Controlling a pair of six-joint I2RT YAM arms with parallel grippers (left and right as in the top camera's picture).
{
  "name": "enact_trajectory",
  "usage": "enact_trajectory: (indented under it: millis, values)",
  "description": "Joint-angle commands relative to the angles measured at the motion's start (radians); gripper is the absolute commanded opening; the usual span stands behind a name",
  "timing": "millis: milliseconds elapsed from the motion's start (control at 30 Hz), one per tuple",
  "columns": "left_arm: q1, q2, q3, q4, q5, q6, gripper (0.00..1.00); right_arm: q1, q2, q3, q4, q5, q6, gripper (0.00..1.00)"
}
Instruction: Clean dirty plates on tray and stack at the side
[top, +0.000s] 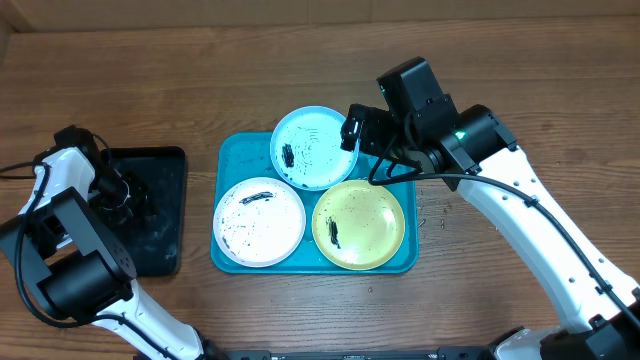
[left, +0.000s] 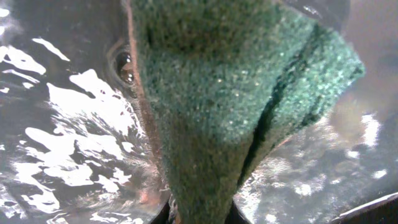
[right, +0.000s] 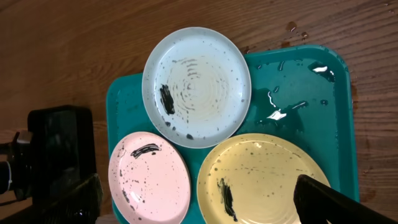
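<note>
Three dirty plates lie on the turquoise tray (top: 232, 160): a light blue plate (top: 312, 147) at the back, a white plate (top: 258, 221) front left and a yellow-green plate (top: 358, 224) front right. All carry black smears and specks. My right gripper (top: 358, 128) hangs open above the tray's back right, beside the light blue plate. In the right wrist view its dark fingers (right: 323, 199) frame the yellow-green plate (right: 264, 180), the white plate (right: 149, 177) and the light blue plate (right: 196, 87). My left gripper (left: 202, 214) is shut on a green scouring sponge (left: 230, 93) over the black tray (top: 160, 215).
The black tray's wet, glossy floor (left: 62, 124) fills the left wrist view behind the sponge. Water drops lie on the bare back right corner of the turquoise tray (right: 298, 93). Wooden table surrounds both trays.
</note>
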Motion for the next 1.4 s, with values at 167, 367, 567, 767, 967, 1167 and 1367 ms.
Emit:
enact_trajectory:
  millis: [167, 367, 567, 767, 967, 1167, 1367]
  values:
    - [-0.001, 0.011, -0.007, 0.118, -0.003, -0.005, 1.0, 0.005, -0.006, 0.018, 0.005, -0.005, -0.003, 1.0]
    - [-0.001, 0.011, -0.007, 0.197, -0.012, -0.005, 1.0, 0.005, -0.006, 0.018, -0.001, -0.005, -0.003, 1.0]
    - [-0.001, 0.011, -0.007, 0.222, -0.012, -0.005, 0.56, 0.005, -0.006, 0.018, -0.009, -0.005, -0.003, 1.0]
    - [-0.001, 0.011, -0.007, 0.233, -0.012, -0.005, 0.04, 0.005, -0.006, 0.018, -0.01, -0.005, -0.003, 1.0]
    - [-0.001, 0.011, -0.007, 0.23, -0.012, -0.005, 0.99, 0.005, -0.006, 0.018, -0.014, -0.005, -0.003, 1.0]
    - [-0.001, 0.011, -0.007, 0.237, -0.012, -0.005, 0.99, 0.005, -0.006, 0.018, -0.014, -0.005, -0.003, 1.0]
    - [-0.001, 0.011, -0.007, 0.248, -0.012, -0.005, 0.04, 0.005, -0.006, 0.018, -0.014, -0.005, -0.003, 1.0]
